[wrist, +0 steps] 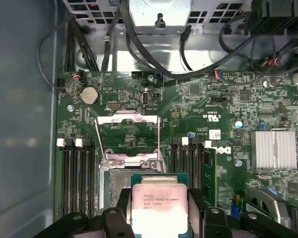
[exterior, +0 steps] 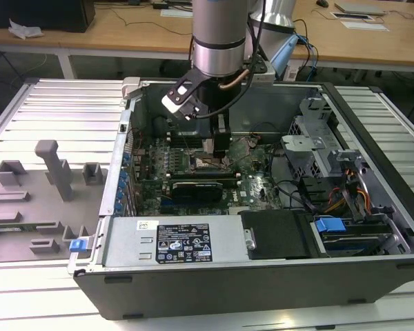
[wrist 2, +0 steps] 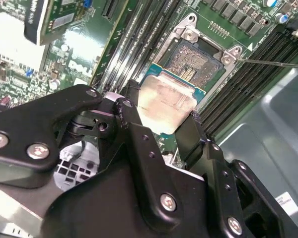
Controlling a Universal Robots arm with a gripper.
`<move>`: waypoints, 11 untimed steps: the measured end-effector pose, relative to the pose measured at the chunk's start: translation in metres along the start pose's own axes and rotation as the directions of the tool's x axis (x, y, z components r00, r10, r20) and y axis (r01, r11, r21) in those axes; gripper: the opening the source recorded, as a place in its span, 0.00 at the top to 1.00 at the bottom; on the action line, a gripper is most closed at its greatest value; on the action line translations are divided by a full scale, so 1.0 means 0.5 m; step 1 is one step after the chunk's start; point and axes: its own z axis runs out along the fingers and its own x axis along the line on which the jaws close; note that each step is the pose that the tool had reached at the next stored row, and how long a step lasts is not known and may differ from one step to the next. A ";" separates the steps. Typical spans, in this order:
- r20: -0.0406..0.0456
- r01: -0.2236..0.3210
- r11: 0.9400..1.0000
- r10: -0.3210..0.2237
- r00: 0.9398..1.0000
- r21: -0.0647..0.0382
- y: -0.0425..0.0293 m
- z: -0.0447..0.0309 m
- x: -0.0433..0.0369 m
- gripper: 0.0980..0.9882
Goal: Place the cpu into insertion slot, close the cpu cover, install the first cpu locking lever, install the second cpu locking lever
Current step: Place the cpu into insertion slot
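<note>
Jaws of my gripper [wrist 2: 163,109] clamped on the cpu [wrist 2: 167,100] by two opposite edges, chip held partly over the insertion slot [wrist 2: 194,60] — contacts bare — cpu cover [wrist: 130,119] swung open.

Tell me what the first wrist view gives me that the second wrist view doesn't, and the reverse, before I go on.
First wrist view adds the cpu cover swung open beyond the socket, a coin battery, a finned heat sink and cables along the case wall. Second wrist view adds the insertion slot with its contact field bare and a thin wire lever beside it. In both wrist views the claw is shut on the cpu, held over the slot's edge and not seated, with memory slots on either side.
</note>
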 end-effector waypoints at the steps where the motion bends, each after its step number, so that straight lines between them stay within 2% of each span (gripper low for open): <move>1: 0.000 0.000 1.000 0.000 1.000 0.000 0.000 0.003 0.001 0.50; 8: 0.001 0.000 1.000 0.000 1.000 0.000 -0.003 0.033 0.016 0.50; 11: 0.002 0.000 1.000 0.000 1.000 0.000 -0.005 0.041 0.024 0.50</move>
